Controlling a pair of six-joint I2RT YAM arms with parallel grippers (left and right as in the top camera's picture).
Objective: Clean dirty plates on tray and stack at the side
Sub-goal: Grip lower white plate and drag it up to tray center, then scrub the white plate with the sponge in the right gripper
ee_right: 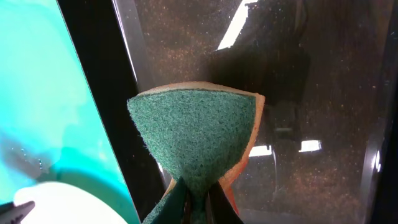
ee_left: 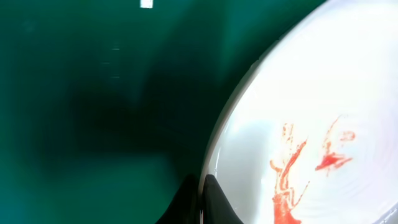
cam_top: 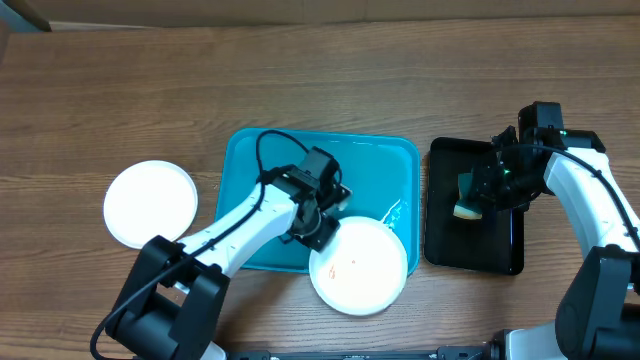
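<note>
Wood-grain surface [cam_top: 100, 90] fills the overhead view, with the turquoise tray [cam_top: 245, 170] near its middle. The left arm [cam_top: 240, 225] rises from its base at 7 o'clock and slants across the tray's near rim toward 1 o'clock, wrist bent over the tray's middle. The left end effector [cam_top: 322, 225] is clenched on the rim of the smeared plate [cam_top: 365, 268]. In the left wrist view two dark fingers [ee_left: 217, 202] pinch that edge from either side.

The smeared plate sits at the tray's 5 o'clock corner and overhangs the near rim. Whether it rests there or hangs lifted cannot be told. Orange-red streaks show on its white face.

A pale plate [cam_top: 151, 203] lies on the surface at 9 o'clock of the tray, well apart from it. Glare washes out its face, so any smears are hard to make out.

The right arm [cam_top: 590, 195] comes in from 4 o'clock and folds back toward 9 o'clock over the black tray [cam_top: 470, 250], which sits just beside the turquoise one at 3 o'clock. The right end effector [ee_right: 196, 205] grasps a sponge [ee_right: 193, 130] around its middle, with the green scouring side facing the wrist camera and an orange layer behind. Both wrist views cut off their fingers at the bottom edge. Reflections cover the black tray's floor.
</note>
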